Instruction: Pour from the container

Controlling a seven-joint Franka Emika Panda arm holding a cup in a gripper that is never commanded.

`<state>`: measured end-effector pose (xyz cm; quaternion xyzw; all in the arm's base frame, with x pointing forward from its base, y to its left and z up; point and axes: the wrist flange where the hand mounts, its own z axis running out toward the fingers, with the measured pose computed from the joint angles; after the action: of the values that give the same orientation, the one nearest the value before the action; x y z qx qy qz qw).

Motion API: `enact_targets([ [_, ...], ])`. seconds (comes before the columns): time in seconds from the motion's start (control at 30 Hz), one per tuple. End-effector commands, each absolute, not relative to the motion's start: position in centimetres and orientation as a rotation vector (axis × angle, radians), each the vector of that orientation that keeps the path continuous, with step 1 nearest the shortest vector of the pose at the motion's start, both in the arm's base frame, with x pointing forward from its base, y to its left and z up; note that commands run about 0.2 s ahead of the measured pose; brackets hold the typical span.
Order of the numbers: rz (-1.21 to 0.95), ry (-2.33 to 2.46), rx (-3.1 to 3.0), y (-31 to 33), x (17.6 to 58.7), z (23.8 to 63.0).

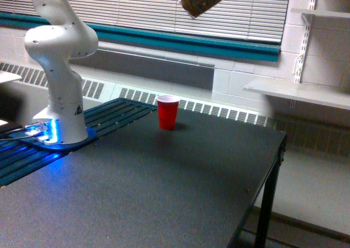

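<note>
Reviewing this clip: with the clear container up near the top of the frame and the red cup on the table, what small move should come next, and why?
Probably bring the container down and toward the exterior view's left. It hangs tilted, high above the table, brown material inside, and sits right of the red cup. Nothing is falling yet, and pouring from here would likely miss. The claw itself is out of view.

— What does the arm (59,56) look like from my screen?

— I see smooth, glossy white casing, with fat rounded joint housings stacked on a flared white base (63,128).

— Any markings?

— I make out a small dark triangular label low on the base, and blue light glowing around its foot, where a cable runs off.
</note>
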<state>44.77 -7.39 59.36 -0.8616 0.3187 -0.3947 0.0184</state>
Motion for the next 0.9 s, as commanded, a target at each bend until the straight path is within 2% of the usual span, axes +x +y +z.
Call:
enact_targets([
  [0.03,-1.226,0.931,-2.672,-3.2,42.3,58.5],
  [0.53,-1.088,0.766,-2.765,4.6,35.3,53.5],
  [0.9,-1.007,0.652,-2.801,9.0,32.2,52.2],
])
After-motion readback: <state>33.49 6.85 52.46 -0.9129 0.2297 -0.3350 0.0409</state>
